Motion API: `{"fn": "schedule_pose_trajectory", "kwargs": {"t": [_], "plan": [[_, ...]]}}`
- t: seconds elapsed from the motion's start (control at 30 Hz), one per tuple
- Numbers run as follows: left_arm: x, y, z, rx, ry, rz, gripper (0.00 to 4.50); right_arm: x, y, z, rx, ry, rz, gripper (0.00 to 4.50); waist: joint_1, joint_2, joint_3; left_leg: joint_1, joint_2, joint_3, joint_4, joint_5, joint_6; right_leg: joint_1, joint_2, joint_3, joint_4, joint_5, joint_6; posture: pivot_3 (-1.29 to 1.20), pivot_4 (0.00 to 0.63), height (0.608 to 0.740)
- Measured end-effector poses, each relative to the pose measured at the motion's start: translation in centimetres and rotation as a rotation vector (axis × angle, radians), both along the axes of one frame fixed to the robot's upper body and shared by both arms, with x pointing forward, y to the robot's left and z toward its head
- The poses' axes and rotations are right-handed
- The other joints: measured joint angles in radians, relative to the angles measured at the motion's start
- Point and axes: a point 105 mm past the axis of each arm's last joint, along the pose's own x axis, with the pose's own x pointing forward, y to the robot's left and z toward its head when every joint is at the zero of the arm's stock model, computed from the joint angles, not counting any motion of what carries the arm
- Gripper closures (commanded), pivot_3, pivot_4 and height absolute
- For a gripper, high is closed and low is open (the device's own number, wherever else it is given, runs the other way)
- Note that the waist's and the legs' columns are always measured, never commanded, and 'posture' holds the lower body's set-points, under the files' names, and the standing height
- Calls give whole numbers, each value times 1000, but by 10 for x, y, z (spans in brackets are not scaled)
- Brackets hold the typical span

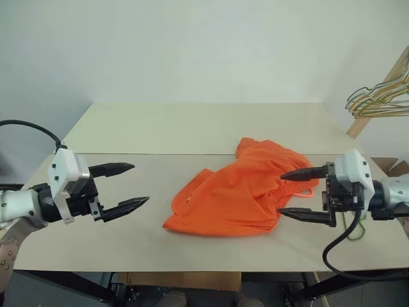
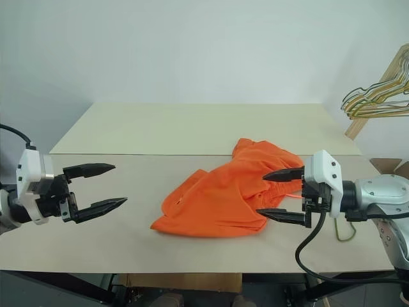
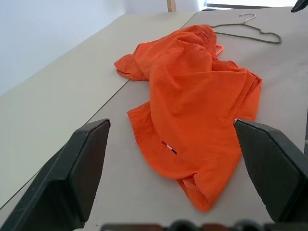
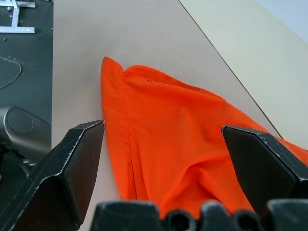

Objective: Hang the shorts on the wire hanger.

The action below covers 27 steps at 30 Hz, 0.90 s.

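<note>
The bright orange shorts (image 1: 239, 188) lie crumpled on the table (image 1: 96, 249), right of centre. Right of them, flat on the table, is the thin dark wire hanger (image 3: 248, 30). In the eye views my right hand hides most of it, and a bit of wire (image 1: 355, 225) shows below that hand. My right gripper (image 1: 280, 193) is open and points left over the right edge of the shorts, holding nothing. Well to the left of the shorts, my left gripper (image 1: 140, 184) is open, empty and pointing toward them.
A bunch of gold, green and grey wire hangers (image 1: 377, 99) hangs on a wooden rack at the far right. A cardboard box (image 1: 396, 167) stands beside the table's right end. A second, lighter tabletop (image 1: 192, 128) joins on behind.
</note>
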Motion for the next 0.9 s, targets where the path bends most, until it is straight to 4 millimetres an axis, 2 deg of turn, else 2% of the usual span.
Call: {"fn": "schedule_pose_trajectory", "kwargs": {"t": [0.13,0.37,0.57,0.9], "plan": [[2,0,3,2,-19,7,36,0,0,0,1,-2,-4,0,0,0,0,0,0,0,0,0,0,0,0,0,0,0,0,159,6,740],[-1,-1,-4,90,9,-32,36,-2,0,-2,-2,0,-8,0,-3,0,0,0,0,0,0,0,0,0,0,0,0,0,0,144,10,740],[-4,-2,-21,227,28,-86,36,-4,1,-2,-3,-15,-32,0,-5,0,0,0,0,0,0,0,0,0,0,0,-1,0,0,104,16,740],[3,-16,-65,413,24,-151,36,-14,6,-6,-66,-5,-49,0,-15,1,1,-1,0,1,0,0,0,0,0,0,-2,0,0,27,11,740]]}}
